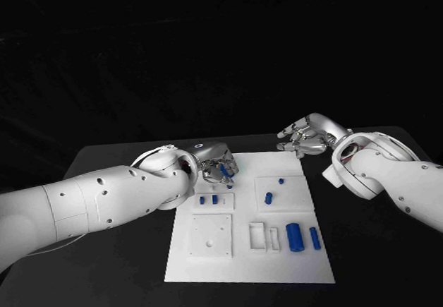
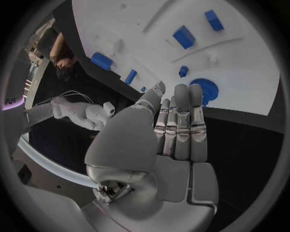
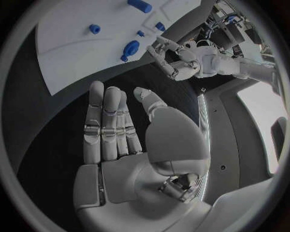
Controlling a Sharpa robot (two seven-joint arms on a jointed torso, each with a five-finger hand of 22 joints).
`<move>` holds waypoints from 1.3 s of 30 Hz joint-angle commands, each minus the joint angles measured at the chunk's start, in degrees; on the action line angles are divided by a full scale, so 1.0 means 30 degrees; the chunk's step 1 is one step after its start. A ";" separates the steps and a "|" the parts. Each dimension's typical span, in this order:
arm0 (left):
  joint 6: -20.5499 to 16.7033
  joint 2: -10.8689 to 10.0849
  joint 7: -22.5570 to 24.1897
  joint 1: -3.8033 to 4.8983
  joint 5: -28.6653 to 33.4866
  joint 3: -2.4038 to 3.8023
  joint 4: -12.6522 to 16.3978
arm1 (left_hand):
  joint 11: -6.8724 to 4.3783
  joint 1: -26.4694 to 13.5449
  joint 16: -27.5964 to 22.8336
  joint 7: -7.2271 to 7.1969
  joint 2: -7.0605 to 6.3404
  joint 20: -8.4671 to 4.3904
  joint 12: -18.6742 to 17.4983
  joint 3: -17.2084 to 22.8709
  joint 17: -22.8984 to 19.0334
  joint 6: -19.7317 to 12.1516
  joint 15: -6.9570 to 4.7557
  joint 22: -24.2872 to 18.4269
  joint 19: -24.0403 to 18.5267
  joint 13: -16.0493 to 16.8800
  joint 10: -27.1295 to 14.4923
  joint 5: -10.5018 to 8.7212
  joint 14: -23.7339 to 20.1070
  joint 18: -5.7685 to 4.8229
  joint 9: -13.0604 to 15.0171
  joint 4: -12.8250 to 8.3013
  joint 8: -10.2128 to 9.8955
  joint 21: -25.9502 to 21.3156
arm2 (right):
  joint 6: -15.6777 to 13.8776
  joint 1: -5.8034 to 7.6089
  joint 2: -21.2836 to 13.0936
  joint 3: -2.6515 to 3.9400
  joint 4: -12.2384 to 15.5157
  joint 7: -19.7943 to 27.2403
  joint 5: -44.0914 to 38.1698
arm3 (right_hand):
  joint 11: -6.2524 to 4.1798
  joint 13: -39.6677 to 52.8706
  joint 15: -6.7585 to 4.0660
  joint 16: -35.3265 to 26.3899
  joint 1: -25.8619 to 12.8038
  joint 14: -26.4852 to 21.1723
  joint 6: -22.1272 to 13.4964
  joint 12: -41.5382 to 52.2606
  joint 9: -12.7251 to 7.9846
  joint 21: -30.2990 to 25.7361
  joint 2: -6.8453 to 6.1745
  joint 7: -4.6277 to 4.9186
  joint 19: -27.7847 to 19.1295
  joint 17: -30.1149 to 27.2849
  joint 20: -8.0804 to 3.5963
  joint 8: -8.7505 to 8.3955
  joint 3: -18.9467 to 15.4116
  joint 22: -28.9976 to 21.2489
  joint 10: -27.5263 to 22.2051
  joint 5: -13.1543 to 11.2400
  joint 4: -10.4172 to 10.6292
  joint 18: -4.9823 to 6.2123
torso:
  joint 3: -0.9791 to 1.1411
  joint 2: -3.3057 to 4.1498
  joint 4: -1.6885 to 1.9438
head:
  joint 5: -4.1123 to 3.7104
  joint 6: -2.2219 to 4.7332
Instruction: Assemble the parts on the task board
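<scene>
From my remote station I see a black table (image 1: 118, 274) set against a dark, unlit backdrop that swallows everything beyond its far edge. Its matte top runs out to the near corners, catching little light. At the rim of the right wrist view, a bright pale panel (image 3: 263, 121) glows beside shelving cluttered with equipment (image 3: 232, 26).
</scene>
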 commanded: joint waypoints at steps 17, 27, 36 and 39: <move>0.1495 0.1085 0.0507 -0.0540 -0.1834 -0.0012 -0.1723 | 0.0268 -0.0467 0.0490 0.0171 -0.0501 0.0153 -0.0043 0.0321 -0.0296 -0.0244 0.0135 0.1317 0.0327 -0.0014 -0.1022 0.0127 -0.0072 0.0247 0.0005 -0.0638 -0.0033 -0.0547 | 0.0050 -0.0011 0.0136 0.0007 0.0030 0.0246 0.0010 | 0.0029 -0.0053 0.0006 -0.0124 0.0058 -0.0032 -0.0065 -0.0123 -0.0018 -0.0031 0.0046 0.0032 -0.0012 -0.0048 -0.0009 -0.0095 0.0084 -0.0165 0.0090 -0.0083 -0.0013 -0.0141 | -0.0006 -0.0017 -0.0004 | 0.0033 -0.0050; 0.1946 0.1160 0.0386 -0.0636 -0.1756 -0.0008 -0.2034 | 0.0337 0.0080 0.0557 0.0201 -0.0619 0.0260 -0.0029 -0.0779 -0.0553 -0.0742 0.0209 0.0978 0.0858 -0.0012 -0.1439 -0.0214 -0.0023 0.0256 -0.0004 0.0668 -0.0022 -0.1559 | 0.0072 -0.0011 0.0135 0.0007 0.0019 0.0243 0.0009 | 0.0029 -0.0063 0.0006 -0.0140 0.0046 -0.0027 -0.0078 -0.0122 -0.0017 -0.0029 0.0046 0.0029 -0.0002 -0.0050 -0.0008 -0.0095 0.0053 -0.0231 0.0085 -0.0061 0.0006 -0.0143 | 0.0000 -0.0022 0.0039 | -0.0026 -0.0059; 0.1464 0.1368 0.0557 -0.0776 -0.1702 -0.0007 -0.2547 | 0.0203 0.0461 0.0920 0.0397 0.0309 0.0085 -0.0056 0.0371 -0.0423 -0.0172 0.0046 0.1514 0.1059 -0.0039 -0.0835 -0.1249 0.0208 0.0301 -0.0015 0.0509 -0.0032 -0.1299 | 0.0105 -0.0011 0.0151 0.0007 0.0003 0.0288 0.0015 | 0.0029 -0.0071 0.0008 -0.0153 0.0034 -0.0023 -0.0075 -0.0111 -0.0017 -0.0025 0.0060 0.0028 0.0011 -0.0043 -0.0008 -0.0095 0.0011 -0.0316 0.0086 -0.0035 0.0032 -0.0147 | -0.0009 -0.0017 0.0002 | -0.0056 -0.0059; 0.1411 0.1448 0.0763 -0.0863 -0.1589 -0.0007 -0.2702 | 0.0083 0.0248 0.1002 0.0236 0.0336 0.0008 -0.0059 0.0908 -0.0384 0.0065 -0.0055 0.1513 0.0948 -0.0041 -0.0629 -0.1233 0.0185 0.0247 -0.0016 0.0400 -0.0029 -0.1031 | 0.0122 -0.0011 0.0165 0.0007 -0.0007 0.0298 0.0020 | 0.0029 -0.0071 0.0008 -0.0154 0.0033 -0.0023 -0.0076 -0.0111 -0.0017 -0.0025 0.0064 0.0029 0.0011 -0.0043 -0.0008 -0.0096 0.0010 -0.0319 0.0086 -0.0031 0.0035 -0.0147 | 0.0002 -0.0023 0.0006 | -0.0084 -0.0045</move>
